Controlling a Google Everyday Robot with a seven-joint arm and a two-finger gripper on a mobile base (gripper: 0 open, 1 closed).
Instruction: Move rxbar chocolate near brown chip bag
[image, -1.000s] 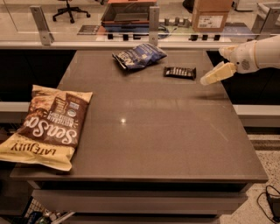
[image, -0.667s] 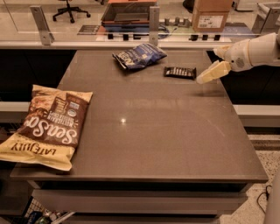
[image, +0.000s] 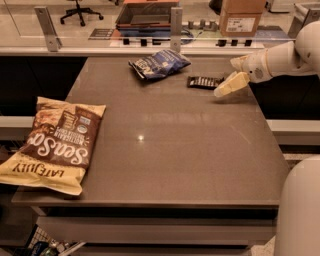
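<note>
The rxbar chocolate (image: 205, 81) is a small flat black bar lying at the far right of the dark table (image: 170, 145). My gripper (image: 226, 78) reaches in from the right on a white arm, open, just right of the bar and close above the tabletop, holding nothing. The brown chip bag (image: 57, 145), large, brown and cream-yellow with white script, lies at the near left edge of the table and hangs partly over it, far from the bar.
A dark blue snack bag (image: 159, 64) lies at the far middle of the table, left of the bar. A glass barrier with metal posts (image: 175, 22) runs behind the table. Part of the robot's white body (image: 300, 210) shows at the lower right.
My gripper has moved left along the far right of the table, closer to the rxbar chocolate. The bar and both bags have not moved.
</note>
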